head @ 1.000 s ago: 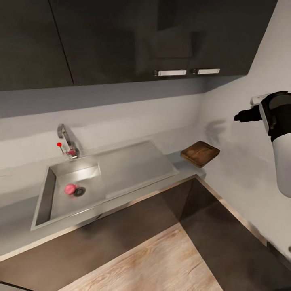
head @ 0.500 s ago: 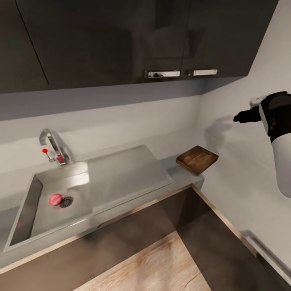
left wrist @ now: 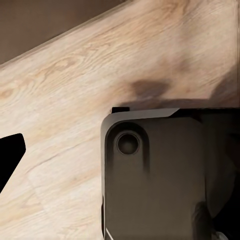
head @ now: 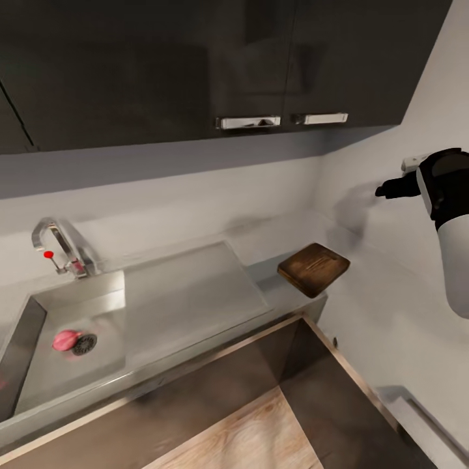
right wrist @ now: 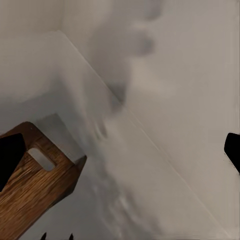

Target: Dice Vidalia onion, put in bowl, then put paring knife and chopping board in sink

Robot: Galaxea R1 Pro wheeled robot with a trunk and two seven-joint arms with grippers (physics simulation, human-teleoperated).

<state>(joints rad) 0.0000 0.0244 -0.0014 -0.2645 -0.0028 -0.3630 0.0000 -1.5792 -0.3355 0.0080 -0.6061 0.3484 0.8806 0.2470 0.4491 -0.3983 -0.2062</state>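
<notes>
The right gripper (head: 384, 190) is held raised at the right edge of the head view, dark and pointing toward the pale side wall (head: 391, 273); it is seen end-on there, so its spread cannot be judged from that view. In the right wrist view two dark fingertips (right wrist: 11, 152) are seen at opposite edges of the picture, well apart, with nothing between them. In the left wrist view one dark fingertip (left wrist: 10, 150) of the left gripper is seen over the pale wooden floor (left wrist: 75, 75) and the robot's dark base (left wrist: 155, 175); whether that gripper is spread or closed cannot be told.

The chopping board (head: 314, 268) lies on the countertop (head: 280, 286) at its far right end, near the corner of the walls, with nothing on it; its slot-handle end (right wrist: 42, 158) is shown in the right wrist view. The sink (head: 163, 306) is set into the countertop to the left, with its tap (head: 57, 244) behind the basin. The Vidalia onion (head: 66, 339), pinkish, lies in the basin just beside the round drain (head: 84, 344). Dark wall cabinets (head: 195, 65) hang above.

Compared with half a second ago, the whole picture has slid leftward, so the camera has turned right; the sink, onion and board are unchanged relative to one another, and the right gripper is held in the same spot in the picture.
</notes>
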